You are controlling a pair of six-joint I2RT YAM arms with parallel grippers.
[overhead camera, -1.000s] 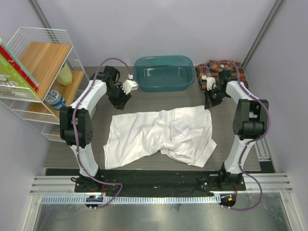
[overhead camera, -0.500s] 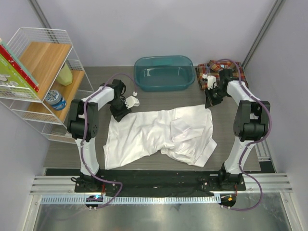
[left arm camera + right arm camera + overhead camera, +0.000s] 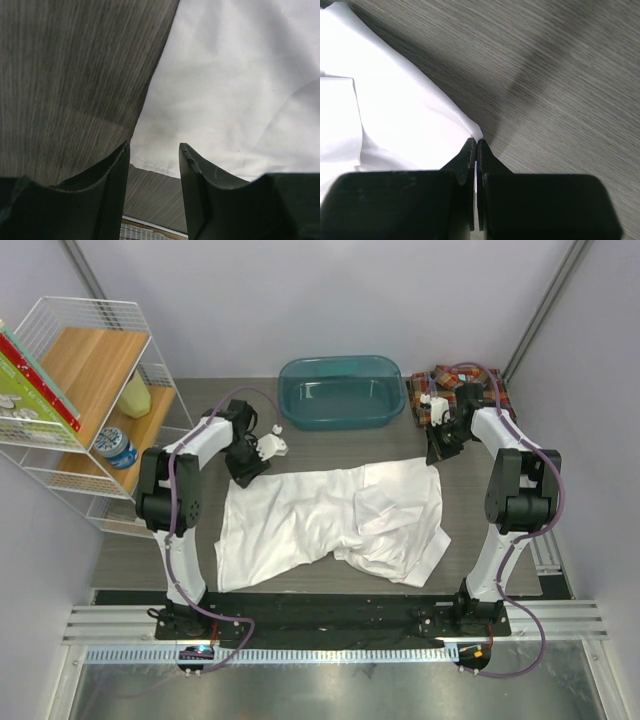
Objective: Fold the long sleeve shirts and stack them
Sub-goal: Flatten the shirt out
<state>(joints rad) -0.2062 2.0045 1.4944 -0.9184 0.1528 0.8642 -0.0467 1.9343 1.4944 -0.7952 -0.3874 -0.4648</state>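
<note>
White shirt (image 3: 330, 520): lies spread but creased across the middle of the tabletop (image 3: 130, 560), one part doubled over on my right half, hem edge away from my bases.
Plaid shirt (image 3: 498, 400): bunched in the far right corner, just beside the tub (image 3: 338, 360) and well apart from the white shirt; my right arm crosses in front of it.
Left tool (image 3: 152, 147): jaws stand part open. I hold it low at the white shirt's far left corner. In the wrist view the cloth's edge runs into the gap between my fingers (image 3: 112, 180), with bare tabletop to one side. I cannot tell whether the tips touch the cloth.
Right tool (image 3: 476, 145): jaws pressed together at the white shirt's far right corner. A thin white strip shows between them, so I hold that corner pinched. Tips sit low to the tabletop.
Arms: both reach forward from the near edge, one along each side of the white shirt.
Tub, detail: teal, rounded-rectangular, at the far edge between my two tools, apart from both shirts.
Rack (image 3: 95, 315): white wire with wooden shelves, off the left side. It carries a yellow bottle (image 3: 135, 395), a blue-lidded jar (image 3: 118, 447) and books (image 3: 25, 380).
</note>
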